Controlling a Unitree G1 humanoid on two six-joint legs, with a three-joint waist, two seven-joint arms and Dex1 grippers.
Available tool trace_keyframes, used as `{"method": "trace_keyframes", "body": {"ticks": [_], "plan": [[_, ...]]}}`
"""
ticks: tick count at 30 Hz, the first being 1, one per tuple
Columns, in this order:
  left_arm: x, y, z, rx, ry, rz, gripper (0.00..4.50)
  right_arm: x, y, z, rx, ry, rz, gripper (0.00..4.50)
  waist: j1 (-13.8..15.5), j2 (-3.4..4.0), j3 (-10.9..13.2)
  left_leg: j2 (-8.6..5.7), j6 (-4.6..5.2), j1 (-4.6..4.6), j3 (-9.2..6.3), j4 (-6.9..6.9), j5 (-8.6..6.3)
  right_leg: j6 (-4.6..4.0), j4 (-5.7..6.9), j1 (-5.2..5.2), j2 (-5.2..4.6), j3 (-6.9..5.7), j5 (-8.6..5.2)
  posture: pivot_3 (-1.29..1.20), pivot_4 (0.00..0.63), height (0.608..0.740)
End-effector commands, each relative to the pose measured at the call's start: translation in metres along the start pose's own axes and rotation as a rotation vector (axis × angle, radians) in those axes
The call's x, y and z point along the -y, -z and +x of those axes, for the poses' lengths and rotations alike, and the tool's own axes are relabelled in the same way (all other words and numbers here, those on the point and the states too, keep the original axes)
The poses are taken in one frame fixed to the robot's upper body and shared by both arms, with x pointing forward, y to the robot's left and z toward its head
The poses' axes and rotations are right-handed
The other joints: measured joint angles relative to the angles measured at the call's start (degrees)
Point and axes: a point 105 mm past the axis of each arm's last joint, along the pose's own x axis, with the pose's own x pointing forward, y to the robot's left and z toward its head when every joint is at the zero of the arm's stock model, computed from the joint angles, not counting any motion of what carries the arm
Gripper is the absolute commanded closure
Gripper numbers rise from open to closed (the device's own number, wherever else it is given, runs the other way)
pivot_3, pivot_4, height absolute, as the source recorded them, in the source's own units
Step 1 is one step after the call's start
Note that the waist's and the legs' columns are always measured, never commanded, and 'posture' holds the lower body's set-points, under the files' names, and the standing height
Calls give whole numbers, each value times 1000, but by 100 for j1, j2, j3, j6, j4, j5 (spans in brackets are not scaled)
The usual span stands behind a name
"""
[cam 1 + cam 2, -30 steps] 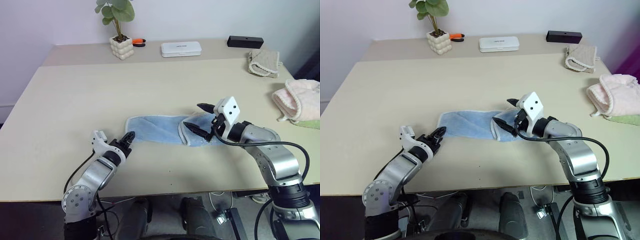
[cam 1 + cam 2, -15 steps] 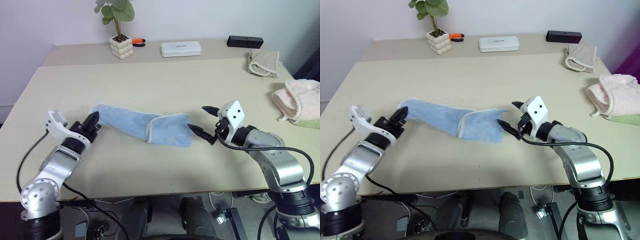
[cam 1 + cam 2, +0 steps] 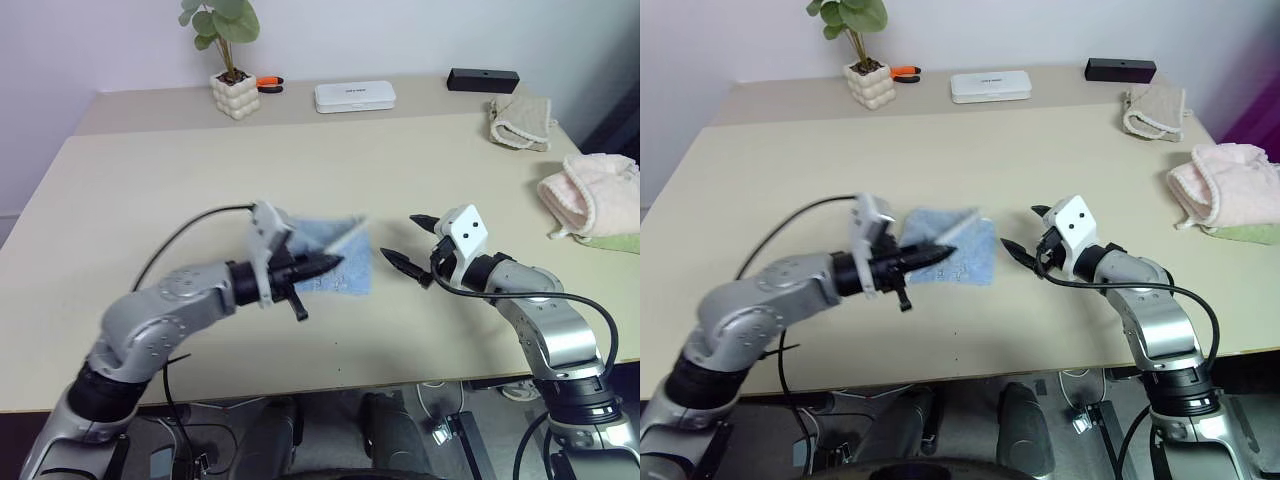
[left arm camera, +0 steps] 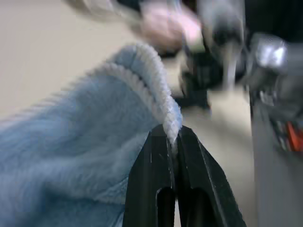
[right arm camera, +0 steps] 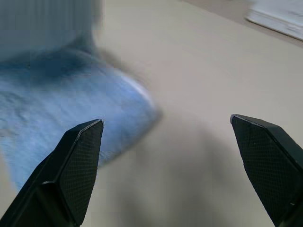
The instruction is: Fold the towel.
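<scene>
The light blue towel (image 3: pixel 345 262) lies doubled over in the middle of the table (image 3: pixel 150 180). Its whitish stitched edge is lifted and pinched by my left gripper (image 3: pixel 333 263), which is shut on it and points to the right above the cloth. The left wrist view shows the corded edge of the towel (image 4: pixel 156 85) caught between the black fingers (image 4: pixel 154 165). My right gripper (image 3: pixel 402 240) stands open just right of the towel, not touching it. In the right wrist view the towel (image 5: pixel 47 104) lies beyond one of its fingertips (image 5: pixel 85 156).
Along the back edge stand a potted plant (image 3: pixel 230 90), an orange tool (image 3: pixel 268 82), a white box (image 3: pixel 354 96) and a black box (image 3: pixel 483 80). A beige cloth (image 3: pixel 520 122) and a pale pink fluffy towel (image 3: pixel 590 195) lie at the right.
My left gripper shut on the towel's left end, drew it left, then swung it up and across to the right over the rest. The right gripper stayed open nearly in place as the towel was drawn away from it.
</scene>
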Motion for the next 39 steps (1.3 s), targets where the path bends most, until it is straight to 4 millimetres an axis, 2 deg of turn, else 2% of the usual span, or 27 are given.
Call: {"method": "trace_keyframes", "body": {"ticks": [1,3,7,8,10,11,14,15,18,21,23,24,25,26,27,28,31,35,39], "plan": [[-7,7,18,-46,-5,41,4466,5,-13,-5,49,33,-38,90,36,0,1,1,0,-1,-1,1,0,0,0,0,3,0,0,0,150,740],[-14,9,26,-49,-32,18,4466,6,-12,-9,46,48,-39,90,70,-1,1,5,0,-3,-3,4,0,1,0,1,3,0,1,0,150,740],[-18,6,31,-12,-50,-38,4466,6,-11,-13,37,64,-40,90,78,-2,2,3,0,-5,-4,6,0,17,-3,1,-2,2,9,0,150,740],[-18,5,31,-2,-45,-45,3878,6,-11,-14,35,68,-40,90,77,-3,2,3,0,-5,-4,5,0,18,-3,1,-2,1,9,0,150,740],[-16,0,29,32,-28,-83,3169,7,-10,-14,33,71,-41,90,69,-2,2,3,0,-4,-6,6,0,19,-2,1,-2,1,10,0,150,740],[-15,-4,27,51,-19,-97,2636,7,-10,-14,32,72,-42,90,66,-3,2,3,0,-4,-5,6,0,19,-1,1,-2,2,10,0,150,740],[-10,-30,9,182,30,-167,1017,11,-10,-14,19,85,-58,90,63,-2,2,5,0,-2,-6,6,0,19,1,0,-1,1,10,0,150,740],[-10,-38,1,220,33,-184,604,14,-11,-15,17,94,-66,90,68,-2,2,5,0,-3,-7,5,0,19,1,-1,-1,1,10,0,150,740],[-25,-53,-30,302,-42,-190,604,26,-17,-18,25,134,-73,90,63,-1,2,5,0,-3,-7,6,0,19,1,-1,-1,1,10,0,150,740],[-45,-58,-51,330,-165,-166,529,36,-24,-20,43,168,-57,937,67,-1,2,5,-1,-1,-6,6,0,18,3,-2,0,1,10,0,150,740],[-64,-54,-61,281,-311,-70,979,25,-44,-13,123,103,-5,1819,76,-3,3,4,-1,-1,-6,6,0,18,3,-1,0,1,10,0,150,740],[-68,-50,-61,254,-348,-42,1329,16,-54,-8,163,61,23,2433,77,-3,3,3,-1,-2,-5,7,1,18,2,0,-1,2,10,0,150,740],[-71,-48,-59,238,-365,-25,1860,11,-61,-4,186,32,42,2983,77,-3,3,3,-2,-2,-5,7,1,17,2,1,-1,2,11,0,150,740],[-70,-42,-52,205,-361,-15,2270,5,-65,1,198,8,70,3375,79,-1,2,3,-3,-2,-5,7,1,16,2,1,-1,2,11,0,150,740],[-67,-36,-45,181,-344,-5,2794,-1,-67,6,203,-17,102,3961,84,-2,2,3,-3,-2,-6,7,2,16,2,1,-1,2,11,0,150,740],[-62,-31,-37,168,-318,4,2812,-13,-67,13,195,-62,125,4473,89,-3,1,3,-3,-2,-7,7,2,16,1,2,-1,2,11,0,150,740],[-57,-20,-21,160,-286,-15,2812,-34,-57,25,141,-133,144,4473,82,-5,1,-2,-3,-4,-8,7,1,17,-3,4,-6,1,11,0,150,740],[-67,29,1,-29,-325,53,2812,-60,-15,47,-15,-176,198,4473,70,-2,-1,-3,-3,0,-5,5,1,17,4,0,-8,1,12,0,150,740],[-72,52,3,-52,-341,51,2812,-66,26,54,-163,-136,168,4473,61,-2,0,-3,-3,-1,-3,4,1,17,8,-6,-7,2,12,0,150,740]]}}
